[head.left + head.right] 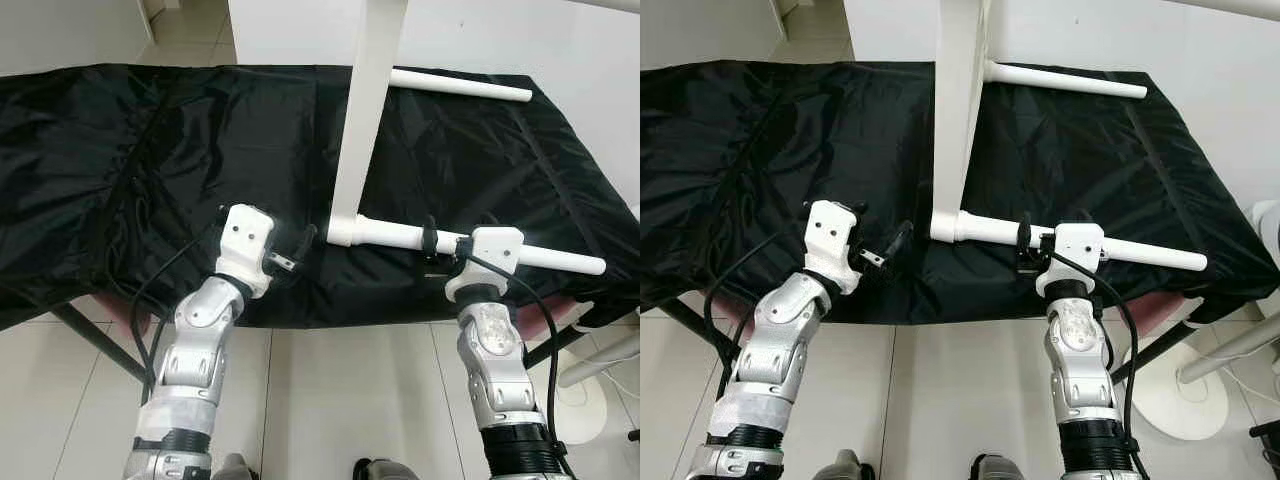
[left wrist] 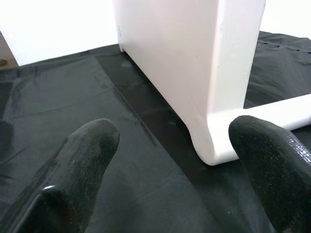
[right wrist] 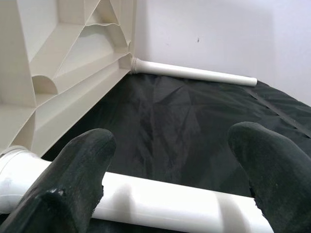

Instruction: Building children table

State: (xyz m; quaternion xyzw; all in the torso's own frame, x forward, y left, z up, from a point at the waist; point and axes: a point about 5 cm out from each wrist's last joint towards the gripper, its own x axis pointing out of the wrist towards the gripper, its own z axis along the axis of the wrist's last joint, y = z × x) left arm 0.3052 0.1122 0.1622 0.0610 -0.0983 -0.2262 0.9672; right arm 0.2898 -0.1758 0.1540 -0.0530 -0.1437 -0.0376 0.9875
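Observation:
A white children's table top (image 1: 365,120) stands on its edge on the black cloth (image 1: 180,150). A white leg (image 1: 395,235) sticks out to the right from its lower near corner, level above the cloth. A second white leg (image 1: 460,85) sticks out at the far corner. My right gripper (image 1: 432,245) is at the near leg, open, with its fingers (image 3: 87,160) spread wide and the near leg (image 3: 160,199) running across just under them. My left gripper (image 1: 298,252) is open, just left of the top's lower corner (image 2: 209,145), touching nothing.
The black cloth covers a low table whose front edge (image 1: 330,318) runs just before my arms. A white round stand base (image 1: 590,400) and its pole are on the tiled floor at the right. White walls (image 1: 560,40) stand behind and to the right.

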